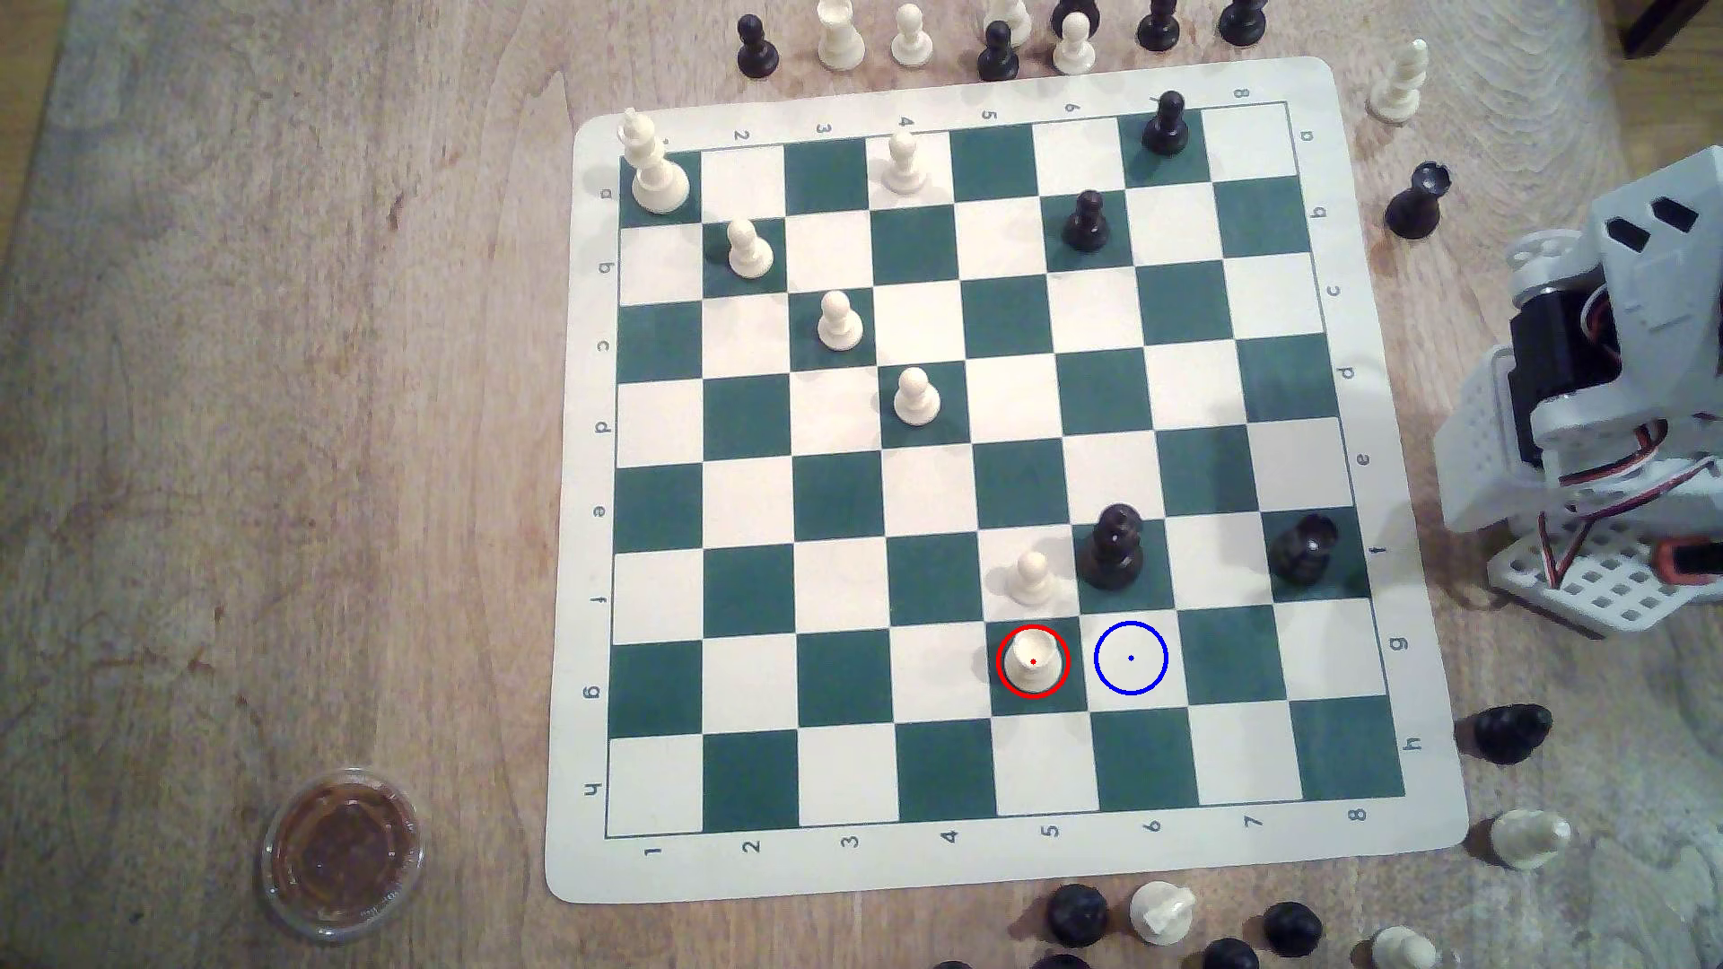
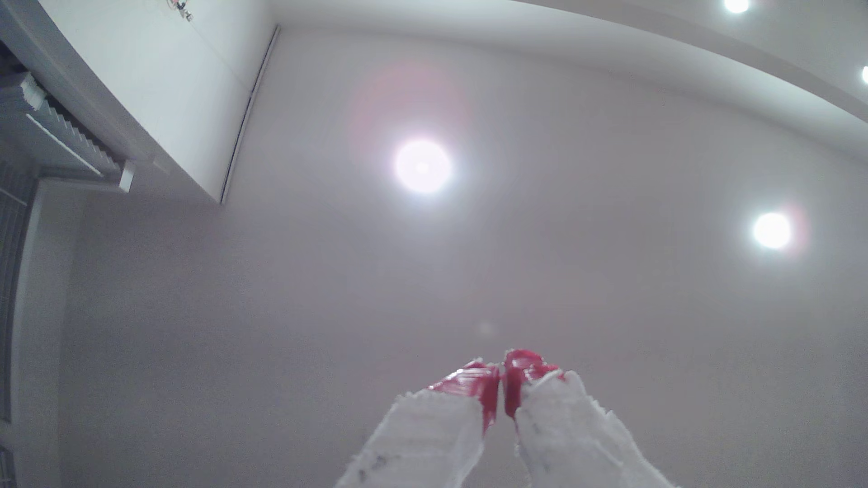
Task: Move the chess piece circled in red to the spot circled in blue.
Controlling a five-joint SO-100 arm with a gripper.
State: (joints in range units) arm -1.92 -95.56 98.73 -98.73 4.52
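While the arm [image 1: 1585, 391] sits folded at the exterior view's right, off the board's [image 1: 942, 866] edge, its gripper [image 2: 501, 375] points up at a pale ceiling [image 2: 563, 281] with round lights [image 2: 422, 166]. The red-tipped jaws are pressed together with nothing between them.

On the board, the chess piece [image 1: 1032, 660] stands upright inside the red ring, on a dark green square in row g, column 5. The spot [image 1: 1131, 658] is the cream square just to the exterior view's right of it, marked with a blue ring and dot, and it is bare. A cream pawn [image 1: 1032, 576] stands on the square directly above the chess piece in the exterior view, and a black piece [image 1: 1112, 548] stands diagonally above, directly over the spot.

More cream pawns run diagonally across the upper left of the board, ending at a tall cream piece [image 1: 653, 168] in the corner. Spare pieces lie around the board on the wooden worktop [image 1: 233, 373], and a small lidded cup [image 1: 343, 852] sits near the lower left.
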